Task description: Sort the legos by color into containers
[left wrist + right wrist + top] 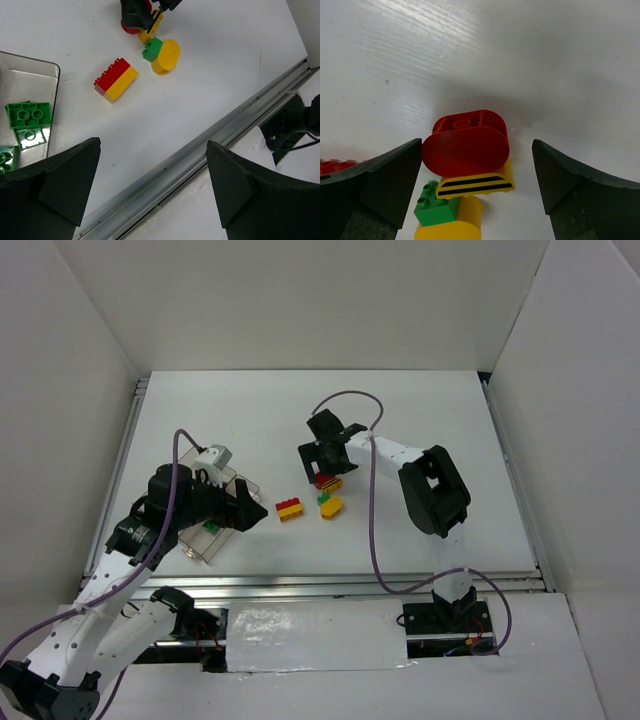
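Right wrist view — straddles red rounded brick [465,145] with right pincer [477,150] released; hovers left pincer [153,144], also released, over worktop [225,75] beside tray [50,70] holding green bricks [28,114].

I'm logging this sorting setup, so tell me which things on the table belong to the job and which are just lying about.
Belongs to the job: clear tray; green bricks in it; red-and-yellow block; green-and-yellow pair; red rounded brick; striped yellow piece.

Just lying about: purple cable; metal rail at the table's near edge.
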`<state>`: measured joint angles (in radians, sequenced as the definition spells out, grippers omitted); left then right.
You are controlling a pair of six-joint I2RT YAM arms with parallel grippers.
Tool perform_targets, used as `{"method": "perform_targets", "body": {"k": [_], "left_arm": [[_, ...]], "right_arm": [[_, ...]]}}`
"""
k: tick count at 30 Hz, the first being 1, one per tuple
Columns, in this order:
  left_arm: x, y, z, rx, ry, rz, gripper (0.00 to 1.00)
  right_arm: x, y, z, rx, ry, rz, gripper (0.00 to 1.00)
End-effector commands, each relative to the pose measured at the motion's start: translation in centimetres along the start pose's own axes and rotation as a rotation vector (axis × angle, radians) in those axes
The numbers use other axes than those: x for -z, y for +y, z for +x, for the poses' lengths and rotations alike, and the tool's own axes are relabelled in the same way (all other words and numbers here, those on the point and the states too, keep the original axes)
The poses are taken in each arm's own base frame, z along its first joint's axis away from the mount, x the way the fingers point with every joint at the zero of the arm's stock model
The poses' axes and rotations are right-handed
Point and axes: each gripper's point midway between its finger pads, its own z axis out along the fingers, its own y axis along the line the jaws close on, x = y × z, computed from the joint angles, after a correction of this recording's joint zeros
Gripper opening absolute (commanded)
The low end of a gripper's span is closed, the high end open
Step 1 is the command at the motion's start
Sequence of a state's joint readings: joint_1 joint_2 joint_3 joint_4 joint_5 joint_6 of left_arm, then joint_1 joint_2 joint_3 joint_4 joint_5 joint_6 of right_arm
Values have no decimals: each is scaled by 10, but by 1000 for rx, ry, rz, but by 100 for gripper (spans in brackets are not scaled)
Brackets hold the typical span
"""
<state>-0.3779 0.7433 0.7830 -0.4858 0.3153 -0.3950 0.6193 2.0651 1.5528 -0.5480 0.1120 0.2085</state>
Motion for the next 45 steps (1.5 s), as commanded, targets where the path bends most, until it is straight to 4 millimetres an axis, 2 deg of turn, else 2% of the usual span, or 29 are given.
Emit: {"method": "perform_targets", "body": {"k": [1, 4, 5, 8, 10, 11, 13, 14, 16, 17, 18, 19, 22, 23, 24, 25, 26, 27, 30, 32, 33, 34, 36, 39, 45], "left_arm": [[1, -14, -10, -44, -34, 75, 100], [1, -14, -10, -43, -36, 72, 100], [1, -13, -10, -44, -35, 69, 99], [0, -11, -10, -38, -33, 59, 99], [0, -11, -10, -36, -35, 56, 100], [0, -10, -10, -32, -36, 49, 99], [-2, -7, -11, -22, -38, 33, 99], [-2, -5, -12, -14, -40, 23, 99], [-4, -1, -15, 17, -52, -9, 100], [-4, 2, -16, 34, -57, -23, 100], [-6, 5, -20, 69, -75, -50, 99], [-9, 8, -18, 95, -77, -60, 100], [-18, 4, -23, 199, -107, -33, 99], [-20, -1, -25, 253, -115, -11, 99], [-21, -5, -27, 280, -121, 10, 100], [-23, -13, -33, 290, -138, 62, 100], [-24, -19, -37, 330, -145, 93, 100], [-24, -24, -40, 342, -153, 116, 99], [-25, -29, -51, 364, -184, 148, 100], [-25, -35, -55, 369, -179, 178, 99], [-26, -38, -55, 370, -171, 197, 99], [-26, -45, -55, 377, -162, 239, 100], [-28, -49, -50, 382, -142, 272, 99], [-28, -59, -50, 371, -122, 337, 99], [-30, -63, -38, 380, -68, 363, 99]], "right_arm": [[0, 8, -4, 40, 0, -36, 96], [-4, 12, 0, 26, 0, -67, 87], [-5, 13, 1, 18, -2, -65, 74], [-2, 12, -4, -8, -33, -57, 49], [4, 13, -11, -27, -76, -62, 44], [6, 12, -15, -35, -94, -58, 38], [11, 12, -19, -40, -126, -65, 34], [21, 13, -27, -48, -157, -72, 29], [30, 18, -28, -57, -188, -102, 27], [51, 23, -38, -57, -241, -132, 27], [62, 27, -40, -52, -270, -153, 27], [85, 38, -41, -29, -335, -200, 27], [110, 53, -30, 29, -411, -254, 27], [137, 66, -31, 64, -468, -307, 27], [139, 73, -16, 96, -456, -338, 27], [159, 73, -23, 99, -541, -326, 27], [163, 77, -22, 95, -567, -309, 27], [164, 71, -23, 75, -575, -283, 25], [149, 58, -19, 69, -523, -204, 23], [146, 67, -8, 97, -502, -249, 22], [151, 74, -10, 119, -529, -293, 22], [166, 82, -9, 139, -564, -347, 22], [190, 101, 1, 204, -627, -476, 23], [214, 116, 14, 260, -681, -567, 23], [251, 132, 25, 305, -768, -643, 24]]}}
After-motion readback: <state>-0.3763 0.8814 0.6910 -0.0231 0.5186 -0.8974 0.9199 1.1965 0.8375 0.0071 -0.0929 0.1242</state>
